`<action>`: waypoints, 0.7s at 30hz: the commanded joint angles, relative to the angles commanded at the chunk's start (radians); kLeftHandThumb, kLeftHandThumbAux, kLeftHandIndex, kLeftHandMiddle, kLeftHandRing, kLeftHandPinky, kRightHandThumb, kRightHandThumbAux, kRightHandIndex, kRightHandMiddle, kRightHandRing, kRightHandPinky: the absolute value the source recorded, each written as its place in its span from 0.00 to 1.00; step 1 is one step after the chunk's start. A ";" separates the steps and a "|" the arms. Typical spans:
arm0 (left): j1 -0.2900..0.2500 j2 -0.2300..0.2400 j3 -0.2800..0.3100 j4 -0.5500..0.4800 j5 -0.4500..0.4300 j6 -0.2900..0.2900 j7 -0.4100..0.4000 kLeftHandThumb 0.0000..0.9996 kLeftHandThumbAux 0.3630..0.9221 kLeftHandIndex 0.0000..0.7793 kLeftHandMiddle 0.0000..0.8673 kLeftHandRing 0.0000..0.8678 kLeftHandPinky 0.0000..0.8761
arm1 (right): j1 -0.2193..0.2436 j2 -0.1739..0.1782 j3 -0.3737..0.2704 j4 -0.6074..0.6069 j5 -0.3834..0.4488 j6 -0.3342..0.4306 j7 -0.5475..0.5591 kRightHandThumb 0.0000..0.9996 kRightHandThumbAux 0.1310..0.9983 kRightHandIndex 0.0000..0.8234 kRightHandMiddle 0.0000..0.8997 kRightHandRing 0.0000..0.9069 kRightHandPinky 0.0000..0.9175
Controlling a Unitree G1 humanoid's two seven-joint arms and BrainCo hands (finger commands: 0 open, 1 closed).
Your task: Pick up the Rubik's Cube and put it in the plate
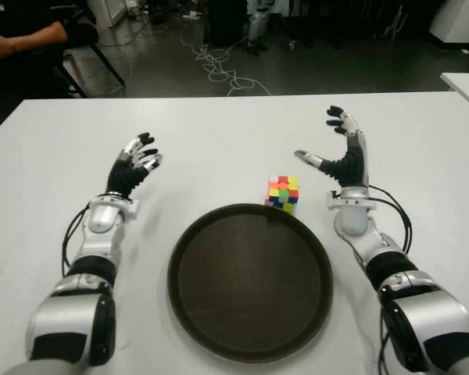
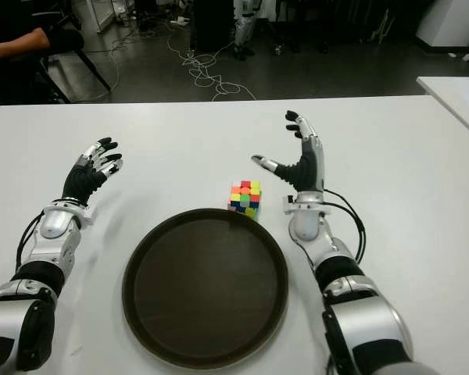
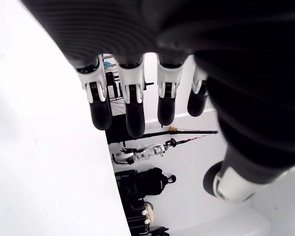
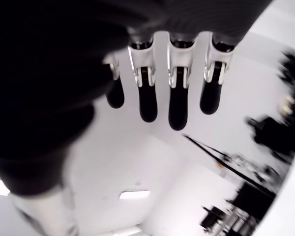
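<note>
The Rubik's Cube (image 1: 283,193) stands on the white table (image 1: 219,133), touching the far right rim of the round dark plate (image 1: 250,281). Nothing lies in the plate. My right hand (image 1: 338,152) is raised just right of the cube, fingers spread and thumb pointing toward it, holding nothing. Its wrist view shows straight fingers (image 4: 178,98) with nothing between them. My left hand (image 1: 138,164) shows to the left of the plate, fingers relaxed and holding nothing.
A seated person's arm (image 1: 23,39) shows beyond the table's far left corner. Cables (image 1: 219,66) lie on the floor behind the table. A second white table's corner (image 1: 465,82) sits at the far right.
</note>
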 joint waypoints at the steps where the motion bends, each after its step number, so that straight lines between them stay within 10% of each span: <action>1: 0.000 0.000 0.000 0.000 0.001 0.000 0.001 0.23 0.56 0.12 0.18 0.19 0.22 | 0.000 -0.005 0.015 0.005 -0.016 -0.003 -0.009 0.00 0.80 0.24 0.27 0.28 0.30; 21: 0.006 0.000 -0.005 -0.010 0.004 -0.003 0.001 0.22 0.60 0.11 0.17 0.18 0.22 | -0.038 -0.093 0.184 0.055 -0.078 -0.080 0.313 0.00 0.67 0.20 0.21 0.21 0.21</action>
